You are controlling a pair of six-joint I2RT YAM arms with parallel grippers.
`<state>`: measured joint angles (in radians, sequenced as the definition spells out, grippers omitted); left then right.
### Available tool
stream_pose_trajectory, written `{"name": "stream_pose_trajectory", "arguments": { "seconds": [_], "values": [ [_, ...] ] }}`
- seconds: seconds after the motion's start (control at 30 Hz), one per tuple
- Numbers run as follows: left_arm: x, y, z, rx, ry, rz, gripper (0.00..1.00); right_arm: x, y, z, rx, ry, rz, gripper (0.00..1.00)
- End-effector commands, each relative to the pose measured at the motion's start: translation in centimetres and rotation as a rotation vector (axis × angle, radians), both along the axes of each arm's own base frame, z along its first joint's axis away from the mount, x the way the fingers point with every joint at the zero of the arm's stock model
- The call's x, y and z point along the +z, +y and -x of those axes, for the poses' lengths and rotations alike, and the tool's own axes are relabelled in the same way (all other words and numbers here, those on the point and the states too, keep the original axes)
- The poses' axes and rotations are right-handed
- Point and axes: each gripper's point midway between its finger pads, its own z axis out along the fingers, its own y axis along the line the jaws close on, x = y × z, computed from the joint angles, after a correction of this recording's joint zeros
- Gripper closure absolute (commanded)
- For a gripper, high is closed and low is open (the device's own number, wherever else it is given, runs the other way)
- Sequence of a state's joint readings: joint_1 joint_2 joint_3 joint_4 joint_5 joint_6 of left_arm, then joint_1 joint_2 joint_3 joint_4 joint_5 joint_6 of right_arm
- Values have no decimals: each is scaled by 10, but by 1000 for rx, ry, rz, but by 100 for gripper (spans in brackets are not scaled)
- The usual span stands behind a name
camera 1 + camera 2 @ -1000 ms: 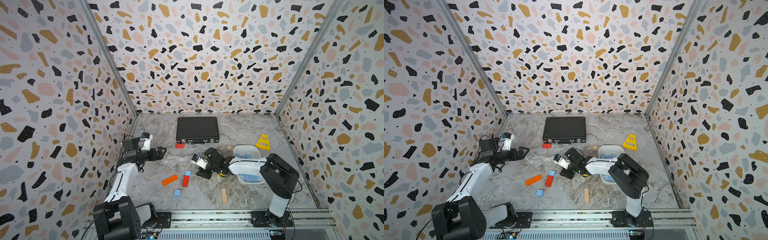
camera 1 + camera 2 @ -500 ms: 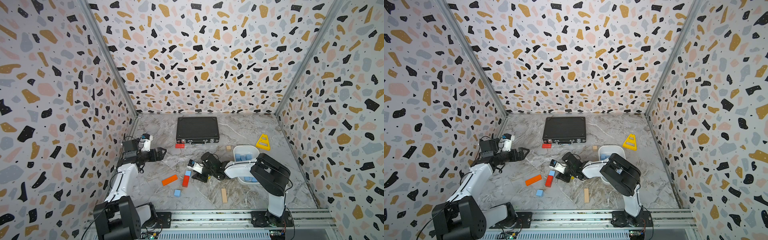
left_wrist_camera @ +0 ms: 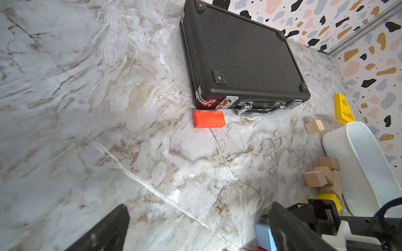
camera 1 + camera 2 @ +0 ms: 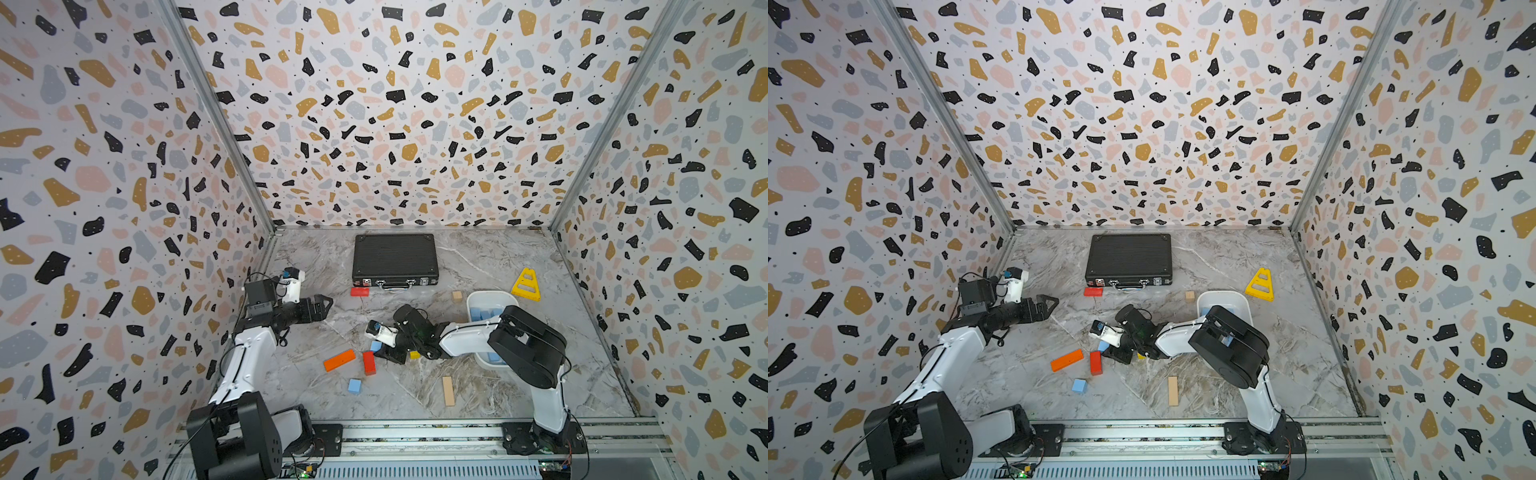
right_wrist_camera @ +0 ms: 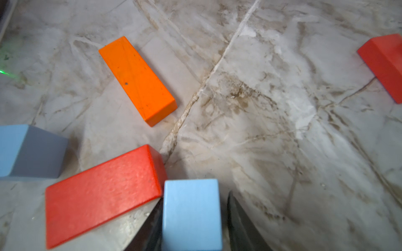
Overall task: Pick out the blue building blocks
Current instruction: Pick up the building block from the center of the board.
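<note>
Light-blue cube (image 5: 191, 215) between the right jaws, parted with a gap on one side, left jaws spread wide

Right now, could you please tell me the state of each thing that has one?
Case: shut.
Bin: holds blue blocks.
Left fingers: open, empty.
Right fingers: open, either side of a blue block on the table.
Blue cube: lying free on the table.
</note>
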<state>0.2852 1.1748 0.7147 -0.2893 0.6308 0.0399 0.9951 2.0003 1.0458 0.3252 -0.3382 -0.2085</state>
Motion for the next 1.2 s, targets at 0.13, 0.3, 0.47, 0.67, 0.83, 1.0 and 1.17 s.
{"name": "stream_pose_trajectory", "arguments": {
  "seconds": [0.13,0.3,0.47,0.67,0.83,1.0,1.17],
  "values": [
    [1,-2,-1,-9,-18,18,0,-12,2,3,28,12,44,64],
    [0,-6,-1,-16,-16,50,0,-4,0,2,11,16,46,80],
    [-1,-14,-3,-32,-14,125,0,30,1,-8,-64,2,7,82],
    [4,-41,0,-112,-30,168,0,75,-11,-31,-196,25,-58,83],
    [0,-74,5,-216,-12,176,0,108,-46,-65,-372,85,-95,83],
    [-2,-107,14,-323,3,177,0,128,-103,-92,-560,121,-59,84],
    [-4,-130,21,-393,15,175,0,141,-166,-111,-758,207,-47,84]
  ]
}}
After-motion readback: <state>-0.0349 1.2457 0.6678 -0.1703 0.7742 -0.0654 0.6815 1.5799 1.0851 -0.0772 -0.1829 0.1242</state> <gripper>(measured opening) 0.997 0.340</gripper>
